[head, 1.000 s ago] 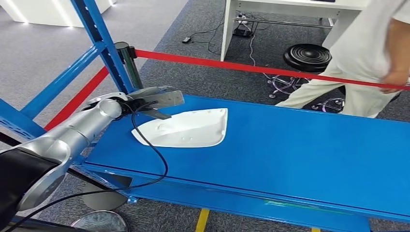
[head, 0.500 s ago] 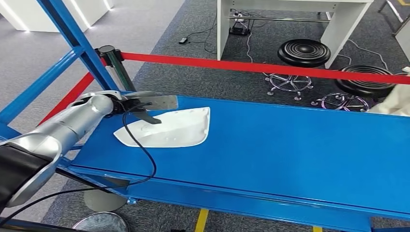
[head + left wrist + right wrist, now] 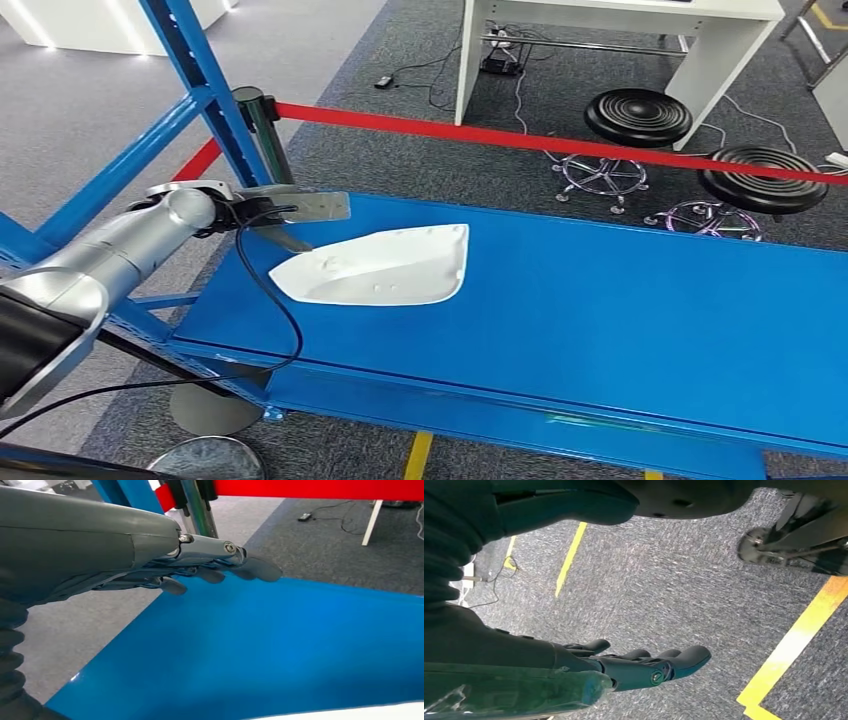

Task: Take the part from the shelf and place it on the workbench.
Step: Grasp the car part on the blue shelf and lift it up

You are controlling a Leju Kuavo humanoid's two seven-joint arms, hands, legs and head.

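Observation:
The white moulded part (image 3: 380, 265) lies flat on the blue workbench (image 3: 600, 310), towards its left end. My left hand (image 3: 297, 220) hovers just above the part's left tip with its fingers stretched out and nothing in them; I cannot tell whether a fingertip touches the part. In the left wrist view, the left hand's fingers (image 3: 225, 570) reach out over the blue workbench (image 3: 275, 645), and a sliver of the white part (image 3: 350, 714) shows at the picture's edge. My right hand (image 3: 644, 665) hangs over the grey carpet, fingers apart and empty.
Blue shelf uprights (image 3: 200, 80) stand at the left beside a black post (image 3: 262, 130) carrying a red barrier belt (image 3: 520, 140). Behind the bench are two black stools (image 3: 637, 117) and a white desk (image 3: 620, 20). Yellow floor lines (image 3: 794, 650) mark the carpet.
The camera has swayed. My left hand has drawn back a little to the left off the part, which stays on the bench. The person at the right has left the picture.

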